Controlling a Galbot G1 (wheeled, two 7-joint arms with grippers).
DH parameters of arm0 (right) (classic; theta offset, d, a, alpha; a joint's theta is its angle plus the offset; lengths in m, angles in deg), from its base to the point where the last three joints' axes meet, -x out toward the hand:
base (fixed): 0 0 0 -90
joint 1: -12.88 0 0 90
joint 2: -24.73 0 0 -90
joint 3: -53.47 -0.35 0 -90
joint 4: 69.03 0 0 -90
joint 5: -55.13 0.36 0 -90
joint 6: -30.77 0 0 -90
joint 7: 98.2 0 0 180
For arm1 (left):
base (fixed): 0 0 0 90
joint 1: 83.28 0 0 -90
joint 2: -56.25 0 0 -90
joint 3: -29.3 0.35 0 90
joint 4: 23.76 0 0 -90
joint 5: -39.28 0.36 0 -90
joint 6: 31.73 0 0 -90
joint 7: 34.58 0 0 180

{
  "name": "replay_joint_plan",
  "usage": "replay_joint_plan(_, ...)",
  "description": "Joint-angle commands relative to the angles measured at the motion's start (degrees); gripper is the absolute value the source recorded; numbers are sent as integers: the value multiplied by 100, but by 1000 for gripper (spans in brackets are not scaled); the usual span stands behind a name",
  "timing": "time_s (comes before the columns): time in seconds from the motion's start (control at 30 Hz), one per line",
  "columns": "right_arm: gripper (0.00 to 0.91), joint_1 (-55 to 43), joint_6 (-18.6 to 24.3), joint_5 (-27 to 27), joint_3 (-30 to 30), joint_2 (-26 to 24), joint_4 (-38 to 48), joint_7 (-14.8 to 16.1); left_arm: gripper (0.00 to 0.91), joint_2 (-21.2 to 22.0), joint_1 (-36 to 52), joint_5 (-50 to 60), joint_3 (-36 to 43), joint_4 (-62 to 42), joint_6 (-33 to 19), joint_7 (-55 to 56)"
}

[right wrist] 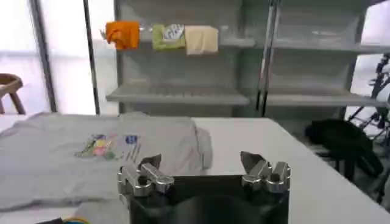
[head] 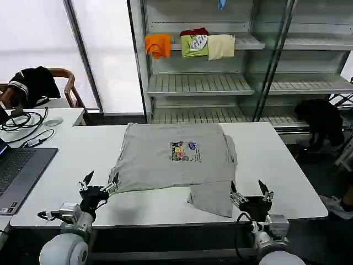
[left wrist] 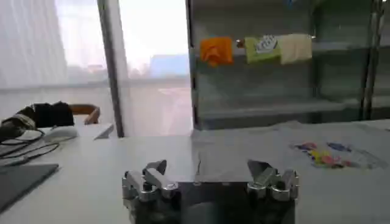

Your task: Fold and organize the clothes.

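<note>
T-shirt [head: 174,156] on table [head: 287,182], laptop [head: 19,171] left.

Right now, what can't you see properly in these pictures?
- The T-shirt: its chest print is too small to read in the head view.
- Its underside is hidden against the table.
- The laptop is cut off by the head view's left edge.
- In the left wrist view, the left hand blocks part of the table top behind it.
- The right hand is open, near a loose flap.
</note>
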Motion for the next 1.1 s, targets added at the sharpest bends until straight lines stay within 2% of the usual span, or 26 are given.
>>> replay_joint_plan(0.03,907,32,-42,49,178,-18,156,-127,907,-224,117,-149,82,-272,349,-31)
replay_joint_plan(0.67,907,93,-35,-411,675,219,423,-262,907,-330,116,-403,101,-578,425,-47)
replay_joint_plan(1.1,907,80,-33,-464,823,366,667,-296,907,-349,169,-384,152,-747,382,-62)
